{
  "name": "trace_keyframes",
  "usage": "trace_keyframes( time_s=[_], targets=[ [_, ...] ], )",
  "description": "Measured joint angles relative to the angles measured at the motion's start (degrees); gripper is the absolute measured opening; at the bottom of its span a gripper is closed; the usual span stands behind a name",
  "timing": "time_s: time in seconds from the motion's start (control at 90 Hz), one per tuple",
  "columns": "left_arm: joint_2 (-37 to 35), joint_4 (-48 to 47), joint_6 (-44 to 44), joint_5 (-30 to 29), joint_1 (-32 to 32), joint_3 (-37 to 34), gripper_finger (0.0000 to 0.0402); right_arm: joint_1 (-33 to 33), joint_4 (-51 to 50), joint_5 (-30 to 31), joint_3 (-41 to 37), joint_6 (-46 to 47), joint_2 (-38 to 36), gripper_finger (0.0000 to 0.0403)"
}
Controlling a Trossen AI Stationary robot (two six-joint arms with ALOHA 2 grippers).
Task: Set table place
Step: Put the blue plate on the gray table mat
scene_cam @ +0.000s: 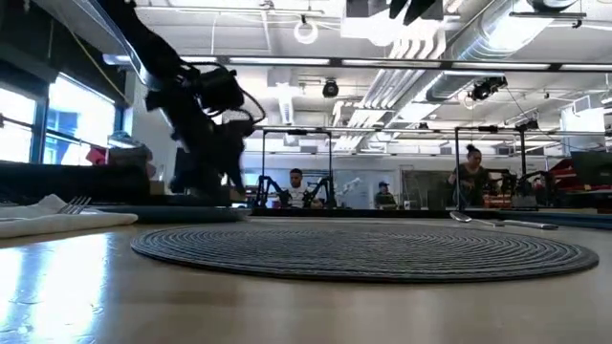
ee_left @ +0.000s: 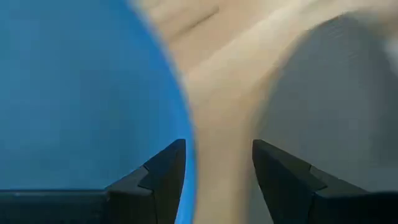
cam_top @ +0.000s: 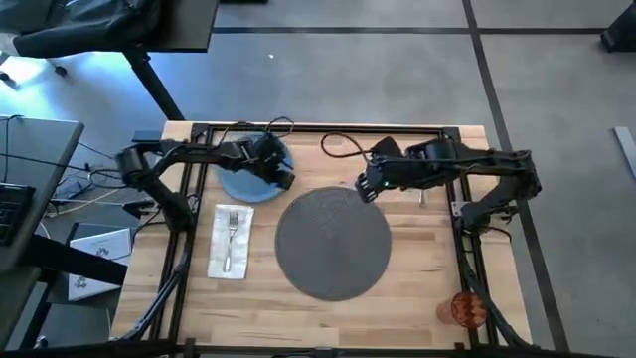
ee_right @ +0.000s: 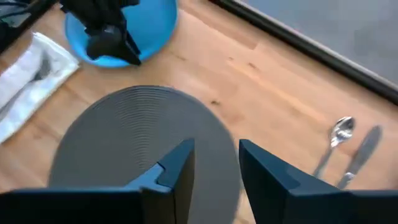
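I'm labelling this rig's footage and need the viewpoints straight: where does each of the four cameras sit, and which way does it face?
High view: above the table, looking straight down; both arms show, left gripper at the blue plate, right gripper at the mat.
Low view: at tabletop height, looking level across the mat into the room; one arm shows.
Left wrist view: on the left wrist, facing down past its open fingers at the plate's rim.
Right wrist view: on the right wrist, past its open fingers over the mat.
Shared: both wrist views show plate and mat.

Table (cam_top: pixel 417 254) pale wood planks, matt; mat (cam_top: pixel 333 244) grey woven, ribbed; plate (ee_right: pixel 155 18) smooth blue; spoon (ee_right: pixel 339 132) shiny metal; napkin (cam_top: pixel 231 242) white, soft.
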Motion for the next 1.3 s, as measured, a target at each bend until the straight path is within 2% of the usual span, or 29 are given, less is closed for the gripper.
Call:
trace_keyframes(
  time_s=[0.1, 0.233, 0.344, 0.478, 0.611, 0.767, 0.911, 1.033, 1.089, 1.211, 1.3],
  targets=[
    [-0.9, 3.0, -3.0, 1.8, -0.6, 4.0, 0.0163, -3.5, -0.2, -0.4, 0.0, -5.9, 1.2, 0.011],
    [-5.3, -4.0, -2.5, -0.4, -1.5, 10.8, 0.0161, -11.1, 1.2, -5.6, 0.0, -15.3, 3.9, 0.011],
    [-10.6, -16.6, -3.5, -4.0, -2.6, 16.4, 0.016, -18.4, 9.5, -13.7, 0.0, -27.1, 7.8, 0.0111],
    [-17.9, -31.1, -7.4, -7.9, -5.6, 20.4, 0.016, -26.4, 20.1, -29.6, 0.0, -36.3, 14.7, 0.0111],
    [-25.6, -38.2, -13.6, -13.2, -11.0, 20.8, 0.016, -31.0, 24.7, -40.0, 0.0, -40.6, 24.2, 0.0111],
    [-32.0, -43.3, -22.5, -24.4, -18.7, 20.8, 0.016, -32.3, 33.4, -47.7, 0.0, -40.3, 34.2, 0.0128],
    [-34.5, -46.2, -29.8, -31.5, -24.2, 20.8, 0.016, -32.0, 37.8, -50.0, 0.0, -36.1, 39.2, 0.0179],
    [-34.5, -48.0, -32.6, -34.0, -26.7, 20.8, 0.016, -31.1, 41.5, -46.5, 0.3, -34.2, 39.6, 0.0215],
    [-34.1, -48.3, -32.8, -34.6, -27.3, 20.7, 0.016, -30.8, 44.7, -47.0, 0.8, -31.1, 39.2, 0.0222],
    [-33.2, -48.6, -32.7, -34.8, -27.6, 20.7, 0.016, -29.3, 44.9, -46.8, 0.8, -25.5, 39.6, 0.0222],
    [-32.6, -48.5, -31.2, -34.5, -27.7, 20.7, 0.016, -26.6, 44.7, -42.1, 0.5, -23.3, 40.0, 0.0221]
  ],
)
